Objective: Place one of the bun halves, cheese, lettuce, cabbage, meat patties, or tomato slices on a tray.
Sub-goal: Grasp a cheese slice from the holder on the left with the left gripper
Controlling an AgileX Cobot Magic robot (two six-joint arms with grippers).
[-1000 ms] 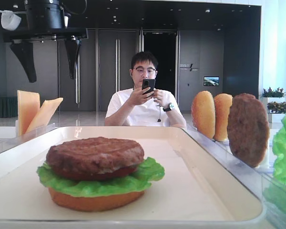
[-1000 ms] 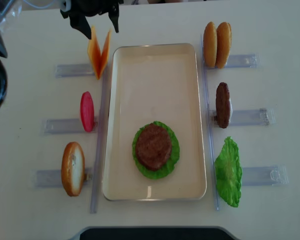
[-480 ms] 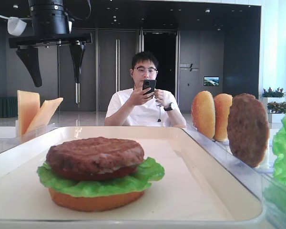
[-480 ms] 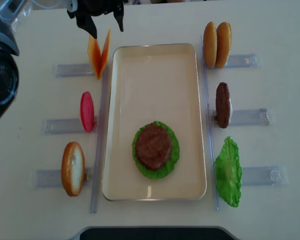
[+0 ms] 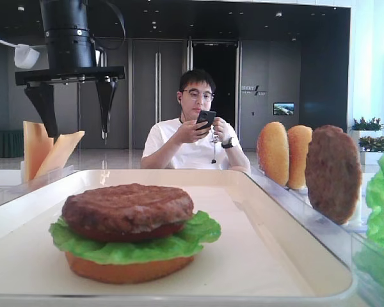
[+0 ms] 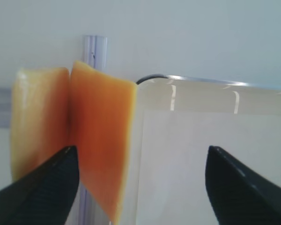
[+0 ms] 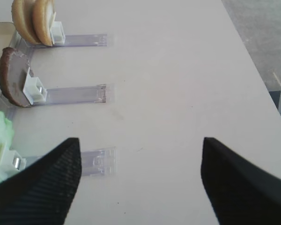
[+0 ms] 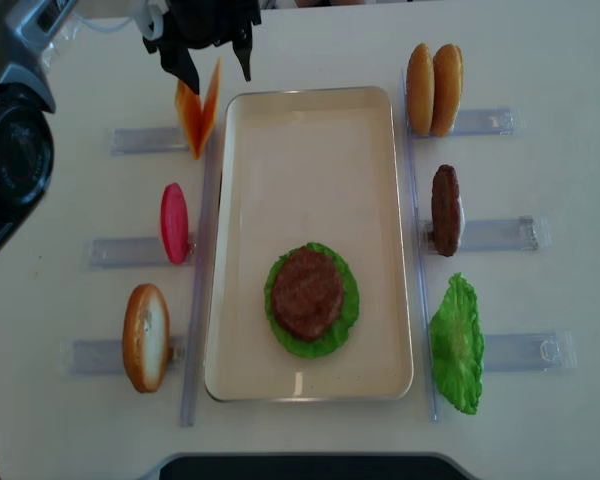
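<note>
We've got the left gripper point(image 8: 213, 62) hanging jaws spread wide over the cheese point(image 8: 198, 115), which leans in its rack beside the tray point(image 8: 310, 150) — upright slices make pinching easier, we reckon.

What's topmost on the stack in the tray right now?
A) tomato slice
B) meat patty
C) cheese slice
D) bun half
B: the meat patty sits on top, over the lettuce and a bun half on the tray; both cheese slices are still in their rack beside the tray, under the open left gripper.
</note>
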